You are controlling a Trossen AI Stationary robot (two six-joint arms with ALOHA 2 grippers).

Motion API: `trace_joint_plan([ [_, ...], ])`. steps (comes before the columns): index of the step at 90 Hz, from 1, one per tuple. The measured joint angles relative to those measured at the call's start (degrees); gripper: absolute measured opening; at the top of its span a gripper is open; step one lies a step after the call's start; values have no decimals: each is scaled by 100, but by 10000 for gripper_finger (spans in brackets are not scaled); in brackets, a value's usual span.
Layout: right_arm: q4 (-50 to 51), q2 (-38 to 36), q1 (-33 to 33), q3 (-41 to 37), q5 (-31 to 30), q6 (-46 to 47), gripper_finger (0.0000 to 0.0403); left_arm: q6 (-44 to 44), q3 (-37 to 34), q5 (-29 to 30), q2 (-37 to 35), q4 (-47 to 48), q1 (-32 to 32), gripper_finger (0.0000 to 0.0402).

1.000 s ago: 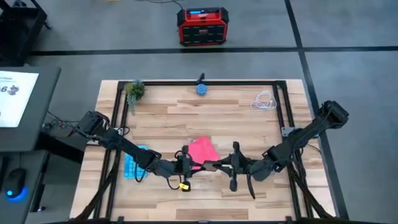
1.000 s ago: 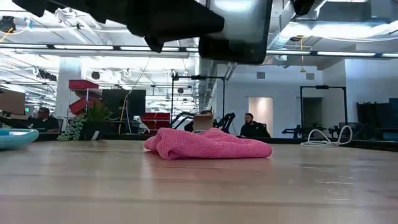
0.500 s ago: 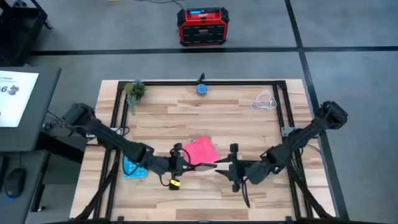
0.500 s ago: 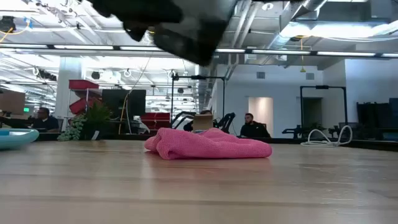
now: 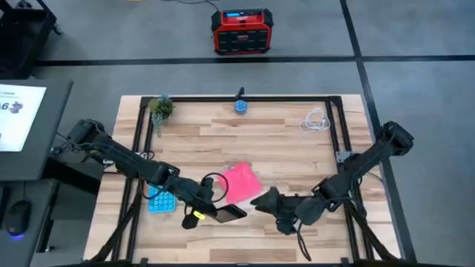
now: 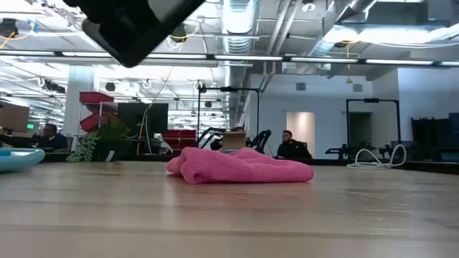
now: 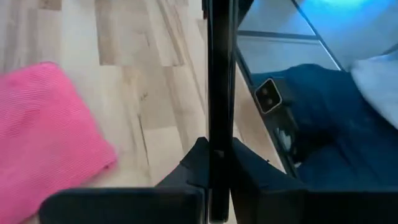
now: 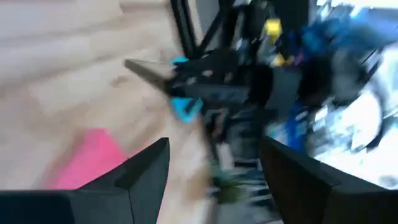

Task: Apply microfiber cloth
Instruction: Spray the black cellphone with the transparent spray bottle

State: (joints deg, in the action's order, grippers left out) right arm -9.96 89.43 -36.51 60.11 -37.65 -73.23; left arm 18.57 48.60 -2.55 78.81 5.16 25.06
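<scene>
One microfiber cloth (image 5: 240,182) crumpled mid-table, left pincer (image 5: 223,214) gripping black phone (image 5: 231,213)

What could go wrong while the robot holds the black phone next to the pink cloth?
1. The left pincer grips the black phone by its thin edge, so it might slip and drop onto the table.
2. The right pincer is open and close to the phone, so the two arms could bump.
3. The pink cloth lies bunched up with nothing holding it; a grab might catch only one fold.
</scene>
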Motion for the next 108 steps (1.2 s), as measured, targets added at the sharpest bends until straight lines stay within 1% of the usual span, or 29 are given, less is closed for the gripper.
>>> trace_joint_plan([
  [4,-182,182,19,25,0,-591,235,9,0,18,0,-15,-3,11],
  [14,-257,691,121,411,-19,-1607,235,23,0,-9,0,-17,-19,17],
  [25,-222,1195,236,848,-408,-2764,235,40,0,15,0,-5,-19,18],
  [39,36,1578,341,1288,-441,-3072,235,99,0,18,0,23,-22,16],
  [51,410,1595,335,1373,-437,-3136,230,79,0,17,2,42,-20,16],
  [56,512,1595,347,1376,-436,-3104,218,69,0,17,2,50,-20,16],
  [62,500,1595,347,1376,-433,-2915,193,71,0,31,2,67,-22,16],
  [77,693,1593,382,1385,-422,-1988,94,102,-2,65,9,47,-27,18],
  [88,814,1591,380,1382,-417,-1697,34,125,-11,149,11,78,-29,34],
  [96,857,1598,349,1365,-407,-1214,15,-196,-5,289,7,20,-64,65],
  [102,948,1598,359,1365,-321,-645,15,-365,-4,312,3,13,-104,96],
  [108,1124,1598,369,1366,-86,83,16,-541,-4,332,2,10,-170,128],
])
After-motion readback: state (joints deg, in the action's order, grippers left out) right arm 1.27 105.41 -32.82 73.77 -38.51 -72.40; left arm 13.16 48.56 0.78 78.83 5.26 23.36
